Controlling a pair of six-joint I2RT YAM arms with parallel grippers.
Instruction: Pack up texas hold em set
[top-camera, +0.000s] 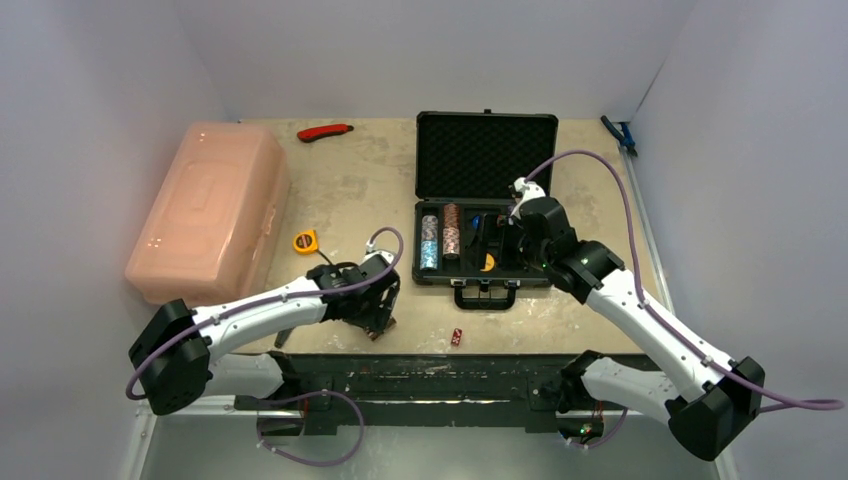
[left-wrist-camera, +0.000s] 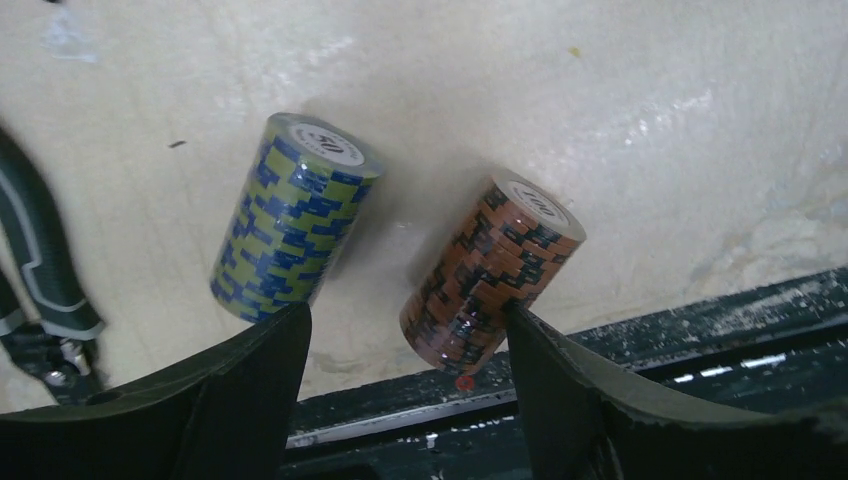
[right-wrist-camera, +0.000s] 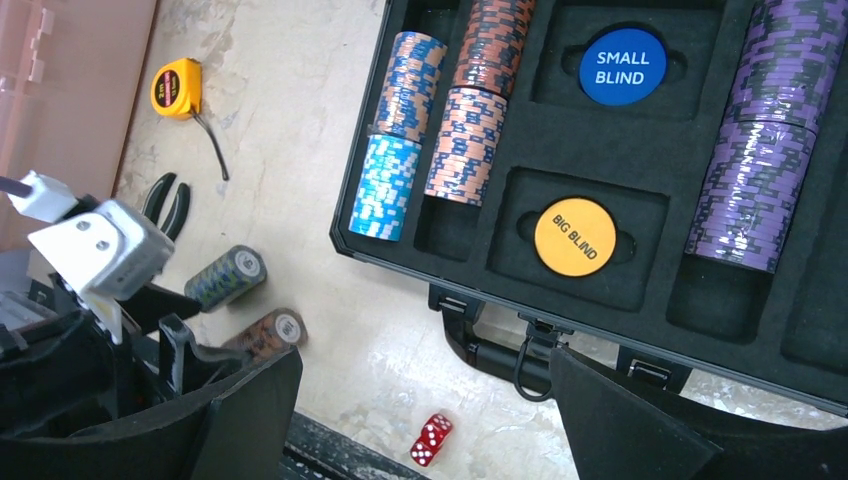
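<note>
Left end effector hovers spread wide over two chip stacks on the counter, gripping nothing.
An orange-black stack rests between its fingers, just past their tips, and a yellow-blue stack lies beyond the left finger. The right end effector hangs parted and empty above the front of the open black case. The case's foam slots hold blue, orange and purple chips and both blind discs. Two red dice sit on the counter near the case handle.
</note>
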